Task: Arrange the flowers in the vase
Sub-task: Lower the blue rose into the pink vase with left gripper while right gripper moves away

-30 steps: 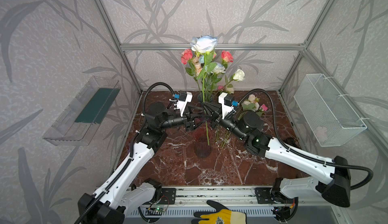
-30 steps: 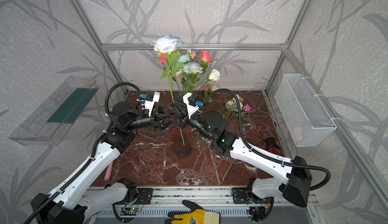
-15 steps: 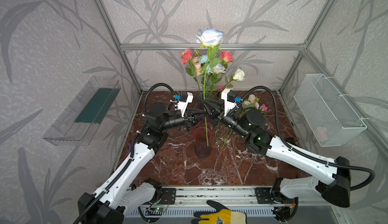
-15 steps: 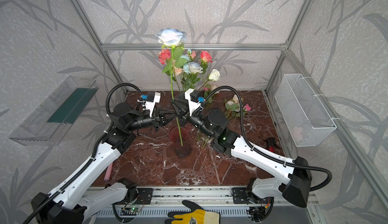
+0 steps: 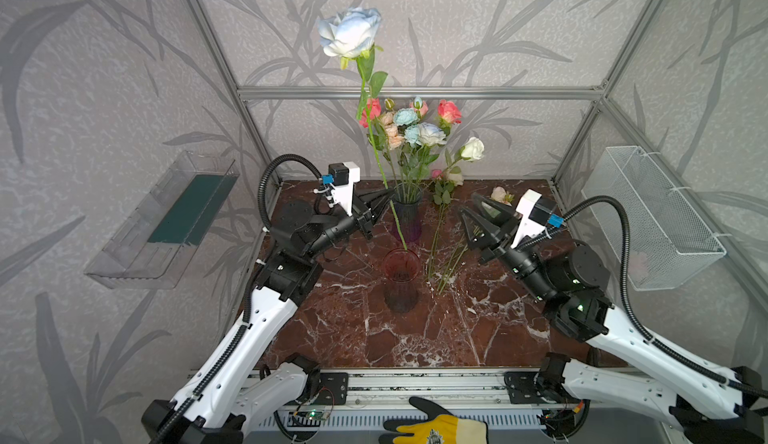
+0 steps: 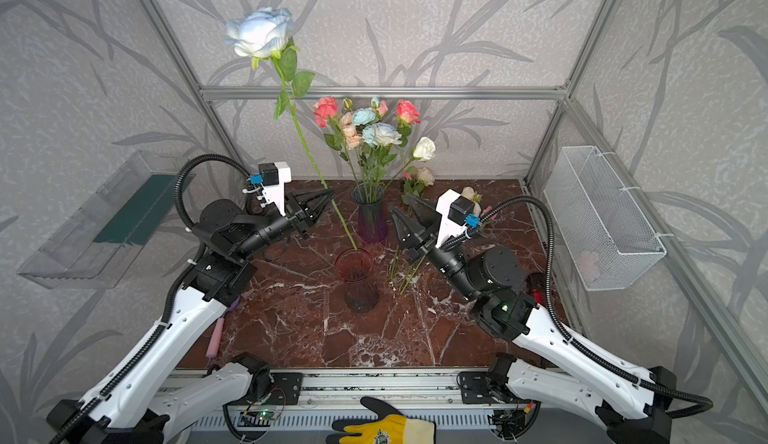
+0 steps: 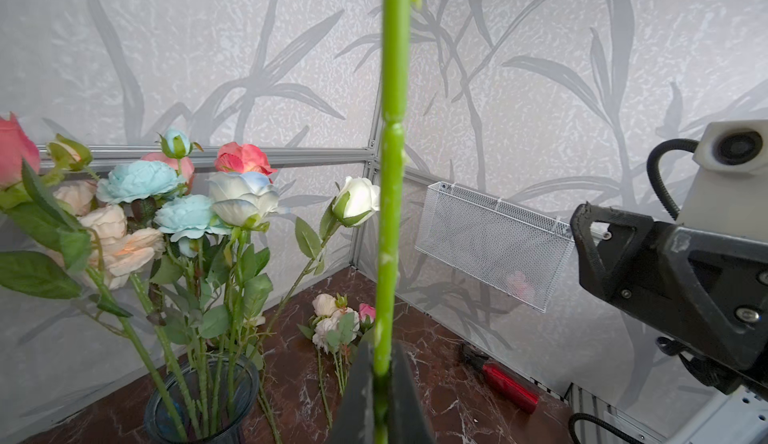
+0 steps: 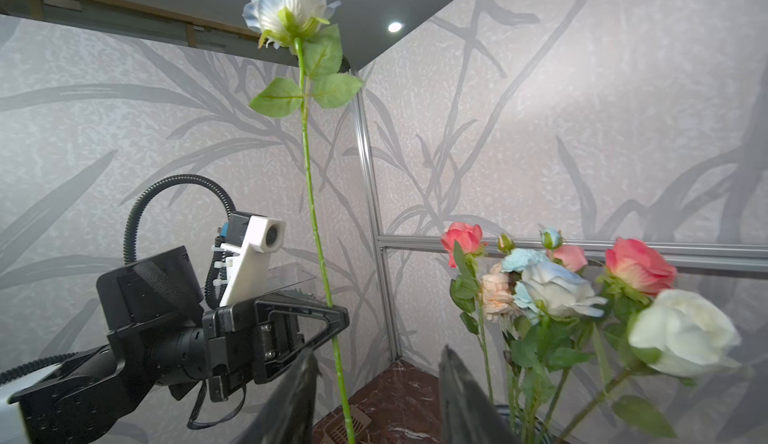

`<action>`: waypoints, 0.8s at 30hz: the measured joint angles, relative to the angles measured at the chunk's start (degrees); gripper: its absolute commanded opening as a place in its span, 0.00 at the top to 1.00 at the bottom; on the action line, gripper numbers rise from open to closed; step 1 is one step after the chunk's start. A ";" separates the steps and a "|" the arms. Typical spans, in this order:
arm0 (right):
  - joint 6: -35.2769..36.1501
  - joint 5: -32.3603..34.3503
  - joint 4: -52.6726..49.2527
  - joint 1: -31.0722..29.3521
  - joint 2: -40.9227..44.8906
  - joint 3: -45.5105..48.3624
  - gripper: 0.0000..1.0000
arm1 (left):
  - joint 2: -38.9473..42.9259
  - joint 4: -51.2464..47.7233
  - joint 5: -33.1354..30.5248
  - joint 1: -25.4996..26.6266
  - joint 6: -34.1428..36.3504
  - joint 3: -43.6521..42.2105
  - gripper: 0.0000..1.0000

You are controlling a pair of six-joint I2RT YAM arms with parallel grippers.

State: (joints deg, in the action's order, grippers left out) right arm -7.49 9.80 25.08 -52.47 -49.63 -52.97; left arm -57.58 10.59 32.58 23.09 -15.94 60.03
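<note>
Two grippers show in both top views: we see the left gripper clamped on the stem of the pale blue rose, whose head reaches upper centre and whose foot meets the red vase rim mid-frame. The right gripper, right of centre, holds its jaws apart, empty.

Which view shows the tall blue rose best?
The right wrist view: it shows the blue rose from head to lower stem, with the left tool shut on it. The left wrist view shows only a stretch of stem. Both top views show it whole but smaller, its tip near the red vase.
</note>
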 measured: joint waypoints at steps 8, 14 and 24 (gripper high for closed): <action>-5.49 4.24 -5.92 7.91 5.84 8.37 0.51 | -3.30 -6.67 -4.48 2.32 2.27 -7.21 1.00; -15.91 5.18 -13.73 18.56 1.14 9.62 0.51 | -2.86 -10.05 -8.15 5.51 5.25 -10.19 0.95; -26.25 -0.11 -20.37 28.22 -16.00 11.15 0.51 | 0.26 -9.81 -11.69 6.56 7.76 -13.94 0.67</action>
State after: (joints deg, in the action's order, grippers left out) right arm -33.74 9.69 4.71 -24.25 -65.63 -41.82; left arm -57.32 0.78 20.88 29.65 -8.19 46.09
